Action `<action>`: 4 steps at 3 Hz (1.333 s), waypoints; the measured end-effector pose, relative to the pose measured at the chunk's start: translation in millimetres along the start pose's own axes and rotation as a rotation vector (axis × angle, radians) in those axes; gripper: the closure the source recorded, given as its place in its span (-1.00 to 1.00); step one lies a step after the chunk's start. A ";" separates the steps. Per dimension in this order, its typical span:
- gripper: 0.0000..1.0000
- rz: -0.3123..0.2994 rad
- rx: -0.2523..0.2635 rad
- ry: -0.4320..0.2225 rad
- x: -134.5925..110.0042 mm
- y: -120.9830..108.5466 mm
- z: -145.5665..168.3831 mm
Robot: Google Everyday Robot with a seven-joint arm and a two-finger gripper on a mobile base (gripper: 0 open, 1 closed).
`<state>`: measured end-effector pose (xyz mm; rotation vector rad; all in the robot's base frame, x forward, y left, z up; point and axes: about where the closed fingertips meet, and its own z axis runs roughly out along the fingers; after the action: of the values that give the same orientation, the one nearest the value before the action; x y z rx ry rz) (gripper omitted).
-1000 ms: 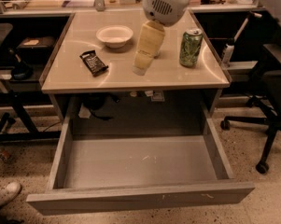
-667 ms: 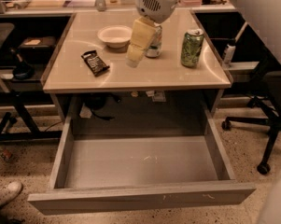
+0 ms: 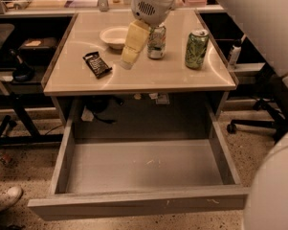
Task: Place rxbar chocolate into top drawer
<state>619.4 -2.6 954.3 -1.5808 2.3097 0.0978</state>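
Claw [image 3: 127, 60] hangs over the bench [image 3: 172, 74]; apart or together, I cannot tell. The rxbar chocolate [image 3: 97, 64] lies just beside it, leftward in view, long axis diagonal, well short of the top drawer [image 3: 134, 202].

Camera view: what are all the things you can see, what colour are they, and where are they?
rxbar chocolate: one, black, left on the tabletop
bowl: one, white, back of the tabletop
green can: one, green, right on the tabletop
silvery can: one, silver-green, beside the bowl
table: one, beige top
top drawer: one, grey, pulled open under the table
gripper: one, pale yellow, over the tabletop right of the bar
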 end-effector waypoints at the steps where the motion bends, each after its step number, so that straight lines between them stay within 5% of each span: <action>1: -1.00 0.010 -0.065 0.010 -23.4 -3.1 36.0; 2: -1.00 0.006 -0.111 0.013 -47.3 -8.0 71.4; 4: -1.00 0.031 -0.113 -0.009 -50.1 -12.9 79.5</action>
<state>666.3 56.7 897.0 -1.5941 2.3598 0.2460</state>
